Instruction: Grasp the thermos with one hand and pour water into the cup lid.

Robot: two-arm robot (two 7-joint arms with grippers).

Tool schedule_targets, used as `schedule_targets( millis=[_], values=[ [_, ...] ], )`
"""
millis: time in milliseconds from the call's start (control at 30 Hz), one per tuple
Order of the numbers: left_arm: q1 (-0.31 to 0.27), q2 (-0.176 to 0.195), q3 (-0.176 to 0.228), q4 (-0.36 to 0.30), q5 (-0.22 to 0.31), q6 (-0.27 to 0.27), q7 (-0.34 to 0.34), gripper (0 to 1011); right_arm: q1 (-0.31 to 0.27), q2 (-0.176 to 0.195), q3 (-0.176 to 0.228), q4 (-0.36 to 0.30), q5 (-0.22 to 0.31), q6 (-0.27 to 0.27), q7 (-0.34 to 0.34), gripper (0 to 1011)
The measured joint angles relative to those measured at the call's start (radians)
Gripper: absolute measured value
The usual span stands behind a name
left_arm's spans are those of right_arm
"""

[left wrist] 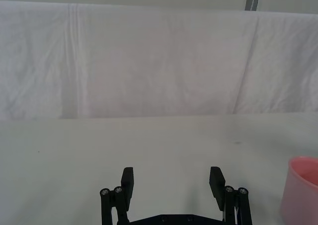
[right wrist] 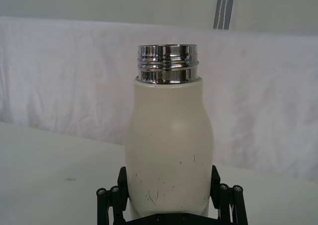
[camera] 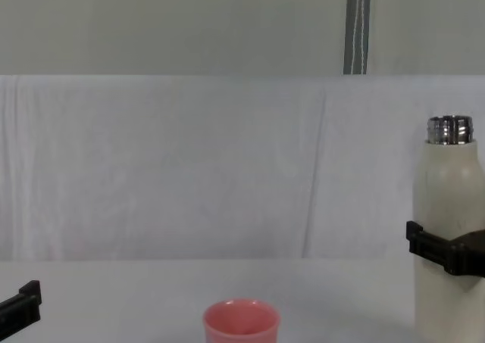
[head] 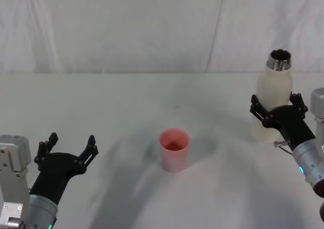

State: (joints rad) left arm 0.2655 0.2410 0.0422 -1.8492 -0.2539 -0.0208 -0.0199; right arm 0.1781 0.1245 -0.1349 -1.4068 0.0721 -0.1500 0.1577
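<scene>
left gripper: near left, black fingers spread apart, holding nothing. cup lid: small round pink cup, smooth rim, upright at table centre. right gripper: black fingers clasped around thermos, a tall cream speckled bottle with rounded shoulders and shiny threaded steel neck, upright at far right. white wrinkled cloth backdrop behind.

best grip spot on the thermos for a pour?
Take the thermos around its cream body's middle, coming in level from the robot's side, as the right claw already does with a finger on each flank. It stands upright and the body is rounded and even there; the steel neck is narrow, threaded and must stay clear for pouring into the pink cup.
</scene>
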Motion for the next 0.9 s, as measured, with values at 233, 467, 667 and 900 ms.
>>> schedule_targets(
  millis=[233,467,667,900],
  values=[
    [0.0,0.0,0.0,0.0,0.0,0.0,0.0,1001,0.001,0.019,-0.013,-0.027,-0.059,-0.021,-0.013,950],
    [0.0,0.0,0.0,0.0,0.0,0.0,0.0,1001,0.016,0.057,-0.041,-0.058,-0.128,-0.012,0.002,950],
    [0.0,0.0,0.0,0.0,0.0,0.0,0.0,1001,0.033,0.097,-0.074,-0.087,-0.199,0.008,0.018,950],
    [0.0,0.0,0.0,0.0,0.0,0.0,0.0,1001,0.046,0.126,-0.1,-0.107,-0.27,0.019,0.014,950]
  ],
)
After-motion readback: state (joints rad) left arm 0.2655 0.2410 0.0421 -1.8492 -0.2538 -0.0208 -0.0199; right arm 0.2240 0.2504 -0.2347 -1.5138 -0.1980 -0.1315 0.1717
